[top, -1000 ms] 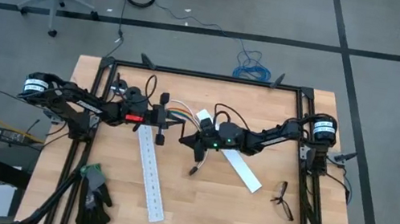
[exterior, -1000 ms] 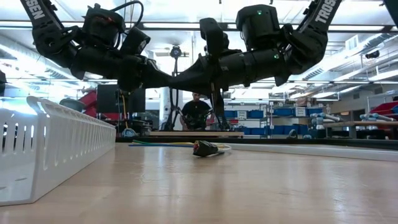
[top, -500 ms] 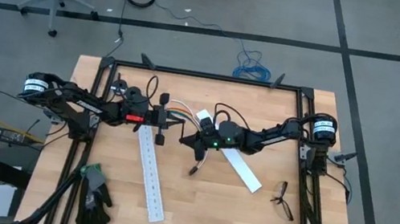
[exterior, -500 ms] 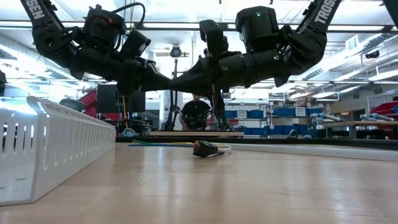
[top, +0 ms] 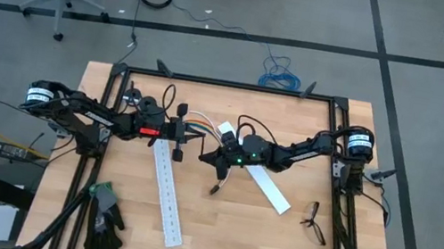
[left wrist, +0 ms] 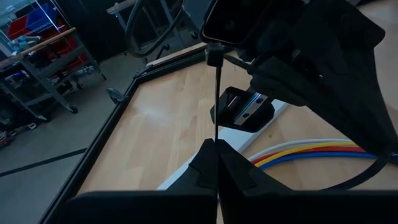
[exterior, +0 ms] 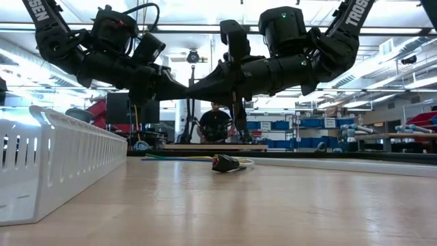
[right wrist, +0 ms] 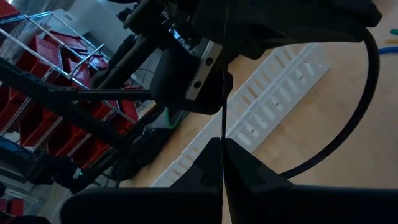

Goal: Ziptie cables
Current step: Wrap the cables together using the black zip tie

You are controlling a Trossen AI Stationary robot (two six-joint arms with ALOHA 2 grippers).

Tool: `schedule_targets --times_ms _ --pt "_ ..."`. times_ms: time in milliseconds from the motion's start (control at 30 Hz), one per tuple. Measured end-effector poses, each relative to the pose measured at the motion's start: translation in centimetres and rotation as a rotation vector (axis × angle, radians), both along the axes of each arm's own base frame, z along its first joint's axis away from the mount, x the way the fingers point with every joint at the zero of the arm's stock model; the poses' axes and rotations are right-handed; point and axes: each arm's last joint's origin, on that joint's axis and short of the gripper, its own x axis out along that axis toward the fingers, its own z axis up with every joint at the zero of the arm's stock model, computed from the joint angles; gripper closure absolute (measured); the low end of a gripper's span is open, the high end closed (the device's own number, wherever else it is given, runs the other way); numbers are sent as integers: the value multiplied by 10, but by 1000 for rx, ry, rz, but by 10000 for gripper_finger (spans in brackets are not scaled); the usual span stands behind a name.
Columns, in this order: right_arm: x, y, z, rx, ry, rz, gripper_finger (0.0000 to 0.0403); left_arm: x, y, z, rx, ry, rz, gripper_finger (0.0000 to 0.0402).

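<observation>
Fingers of both grippers pinched shut on ziptie (left wrist: 216, 99), held between them above surface (top: 223, 224) centre; left gripper (top: 185, 135) at 9 o'clock, right gripper (top: 209, 152) at 3; cables (top: 201, 125) lie just toward 12; judgement: keep strip taut, lower level, thread under bundle.

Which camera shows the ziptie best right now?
The left wrist view: the ziptie runs as a thin black line from the shut left jaws to the right gripper. The right wrist view shows it similarly; I cannot make it out from high or low.
</observation>
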Motion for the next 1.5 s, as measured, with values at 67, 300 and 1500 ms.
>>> schedule_targets --times_ms 67,300,1500 --pt "0 -1 0 11 1 -1 403 0 0 0 0 0 0 401" --pt "2 -1 3 29 -6 29 403 0 0 0 5 1 8 401" --pt "2 -14 -1 276 120 187 403 0 -23 -12 352 207 -28 401"
